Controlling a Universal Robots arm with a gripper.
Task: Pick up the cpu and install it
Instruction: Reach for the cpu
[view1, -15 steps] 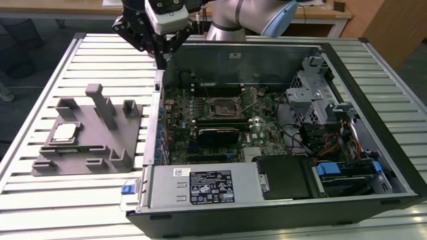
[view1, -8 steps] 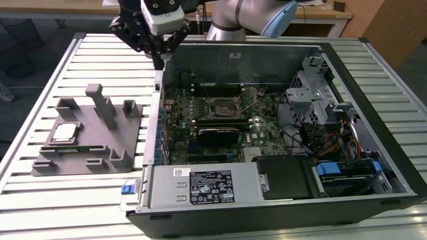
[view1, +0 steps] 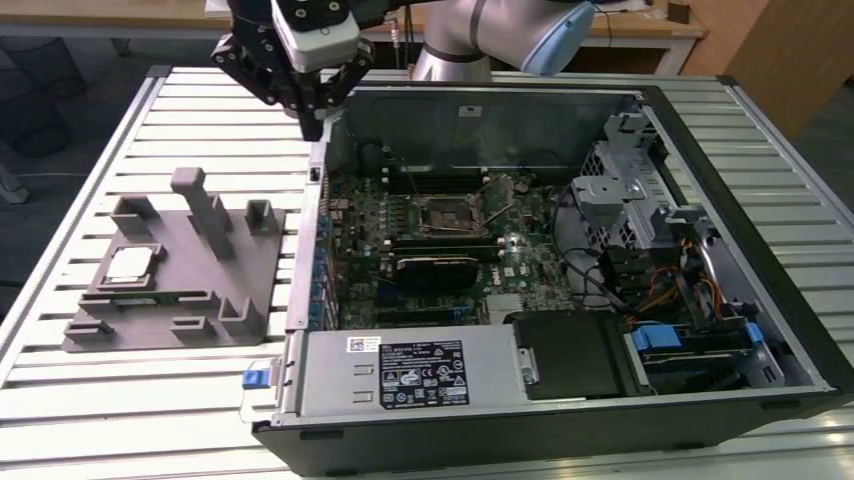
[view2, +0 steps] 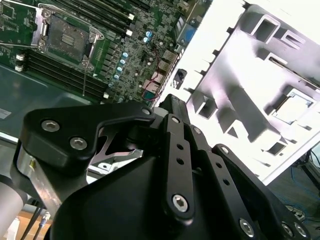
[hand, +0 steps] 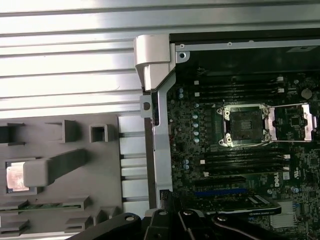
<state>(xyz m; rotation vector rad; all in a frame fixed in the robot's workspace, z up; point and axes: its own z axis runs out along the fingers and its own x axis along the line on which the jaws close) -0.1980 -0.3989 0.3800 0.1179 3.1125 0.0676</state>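
A tabletop (view1: 174, 400) of ribbed silvery metal slats carries everything; a black computer case (view1: 534, 440), lying open on its side, takes the middle of it and reaches toward the edge at the exterior view's right. The arm (view1: 494, 30), smooth silver tube with pale blue caps, stands at the far edge behind the case. Beside the case, toward the tabletop edge at the exterior view's left, lies a grey plastic fixture (view1: 160, 310); it is matte, flat at the base, with blocky posts and square pockets. Inside the case a dark green motherboard (view1: 521, 260) lies flat; on it is a black square socket (view1: 447, 210) with a shiny metal frame, and the frame is swung open. The pincer (view1: 316, 128), black and angular with bolted links, hangs above the far corner of the case on the side of the fixture; its fingers meet in one point, clenched, with nothing between them. The cpu (view1: 130, 264), a thin small square with a silvery-white top, lies flat in a square pocket of the fixture, well apart from the pincer and from the socket; a grey block stands just beside it. A narrow green memory stick (hand: 45, 205) lies in a slot of the fixture near the cpu.
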